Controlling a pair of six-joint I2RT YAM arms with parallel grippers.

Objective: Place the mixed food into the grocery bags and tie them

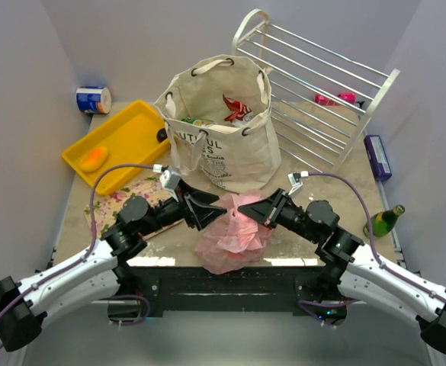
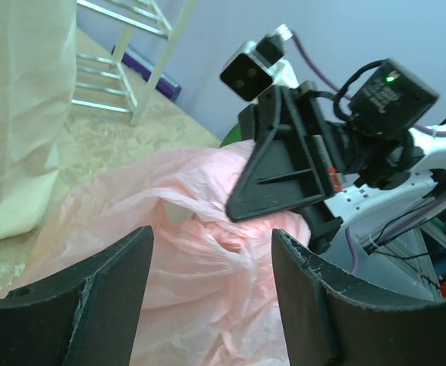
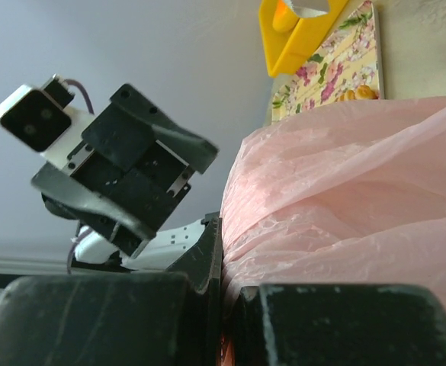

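The pink plastic bag (image 1: pixel 234 232) lies crumpled at the near table edge between both arms. My right gripper (image 1: pixel 247 213) is shut on a fold of the bag's film (image 3: pixel 344 206), pinched between its jaws (image 3: pixel 226 263). My left gripper (image 1: pixel 207 210) stands open just left of the bag; its fingers (image 2: pixel 211 236) straddle pink film (image 2: pixel 200 267) without touching it. Behind, the cream canvas tote (image 1: pixel 223 145) stands upright and open, with a red packet (image 1: pixel 235 107) and something green (image 1: pixel 194 121) inside. What the pink bag holds is hidden.
A yellow tray (image 1: pixel 120 137) at the back left holds an orange fruit (image 1: pixel 93 158). A blue-and-white can (image 1: pixel 93 99) lies behind it. A white wire rack (image 1: pixel 322 99) leans at the back right. A purple box (image 1: pixel 377 156) and a green bottle (image 1: pixel 386 221) are on the right. A floral mat (image 1: pixel 131 194) lies under the left arm.
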